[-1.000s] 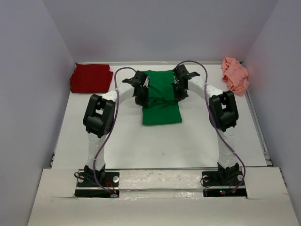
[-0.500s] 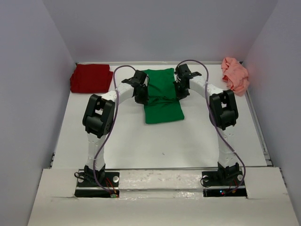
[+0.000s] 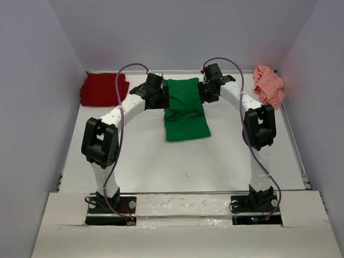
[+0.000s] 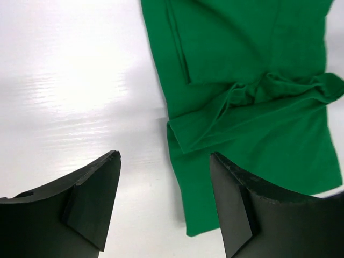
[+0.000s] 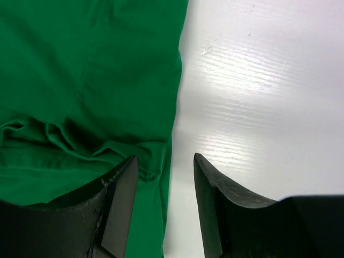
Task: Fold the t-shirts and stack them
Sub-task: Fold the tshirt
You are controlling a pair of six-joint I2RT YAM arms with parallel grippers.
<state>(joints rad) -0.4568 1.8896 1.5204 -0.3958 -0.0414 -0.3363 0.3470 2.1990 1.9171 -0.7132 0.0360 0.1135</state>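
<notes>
The bright green cotton t-shirt (image 3: 185, 110) lay partly folded as a long strip on the white glossy worktop (image 3: 161, 161), toward its far middle, with a bunched ridge of cloth (image 4: 279, 88) running across it. The left tool (image 4: 165, 156) hung just over the shirt's left edge. Its jaws stood wide apart, with nothing between them but bare worktop and the hem. The right tool (image 5: 165, 157) hung over the right edge, its jaws moderately parted and straddling the hem, and it gripped nothing.

The dark red folded t-shirt (image 3: 103, 89) sat in the far left corner. The salmon pink crumpled t-shirt (image 3: 269, 85) sat in the far right corner. Both were well apart from the green one.

The green shirt looked light, limp and thin. It would probably sag between two holds and drag easily over the smooth surface. The stacked layers at each side could part if only the top one were pinched. The better holds seemed to be the two side edges near one end, each pinch taking every layer, so that the strip lifted evenly and the ridge could be pulled flat.
</notes>
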